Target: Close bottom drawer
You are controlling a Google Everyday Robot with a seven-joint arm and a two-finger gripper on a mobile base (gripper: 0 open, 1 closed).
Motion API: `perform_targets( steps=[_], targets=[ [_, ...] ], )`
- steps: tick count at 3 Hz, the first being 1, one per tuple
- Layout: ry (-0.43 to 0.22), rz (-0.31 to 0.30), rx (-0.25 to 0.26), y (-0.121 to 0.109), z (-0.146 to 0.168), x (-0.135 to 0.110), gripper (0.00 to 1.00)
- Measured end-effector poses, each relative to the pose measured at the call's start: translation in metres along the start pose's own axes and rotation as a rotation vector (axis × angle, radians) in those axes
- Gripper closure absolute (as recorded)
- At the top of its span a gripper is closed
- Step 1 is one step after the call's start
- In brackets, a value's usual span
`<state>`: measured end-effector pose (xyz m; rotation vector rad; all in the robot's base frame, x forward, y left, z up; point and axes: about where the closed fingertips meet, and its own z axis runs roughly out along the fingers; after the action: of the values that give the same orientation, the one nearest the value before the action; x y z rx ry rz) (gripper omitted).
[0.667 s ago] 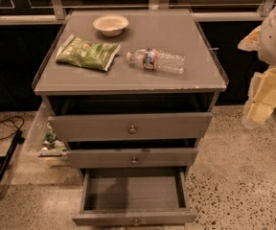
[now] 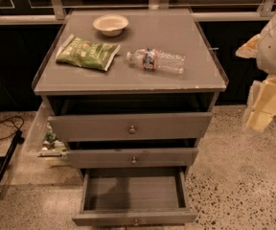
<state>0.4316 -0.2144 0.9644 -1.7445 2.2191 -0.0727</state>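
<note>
Far left, a black cable point(image 2: 3, 124) loops on the speckled floor point(image 2: 234, 176); a clear bin point(image 2: 43, 139) with small items inside sits against the cabinet's left side.

On the grey tabletop point(image 2: 128, 80), left to right: a green snack bag point(image 2: 86, 53) lying flat, its print not legible to us; a pale bowl point(image 2: 110, 24) upright behind it; a clear water bottle point(image 2: 156, 60) on its side, cap toward the bag, with a red and blue label band we cannot read.

Below, three grey fronts step forward; the top drawer point(image 2: 131, 126) is slightly out; the middle drawer point(image 2: 132, 157) sits a little further out.

The bottom drawer point(image 2: 134, 195) is lowest and pulled out farthest; a shallow box, its grey inner floor in full view; its slim front panel lies at the frame's lower edge with a small round metal knob point(image 2: 136, 221) at centre.

Far right, the pincer point(image 2: 262, 111) hangs beside the cabinet, well apart from all three drawers, cream coloured; it is spread fully open.
</note>
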Motion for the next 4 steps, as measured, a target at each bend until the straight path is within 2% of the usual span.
perform_targets(
  steps=[2, 3, 4],
  targets=[
    [-0.051, -0.002, -0.080, 0.053, 0.069, 0.027, 0.00],
    [-0.068, -0.020, -0.107, 0.086, 0.118, 0.037, 0.19],
    [-0.112, -0.038, -0.110, 0.116, 0.173, 0.043, 0.43]
  ],
)
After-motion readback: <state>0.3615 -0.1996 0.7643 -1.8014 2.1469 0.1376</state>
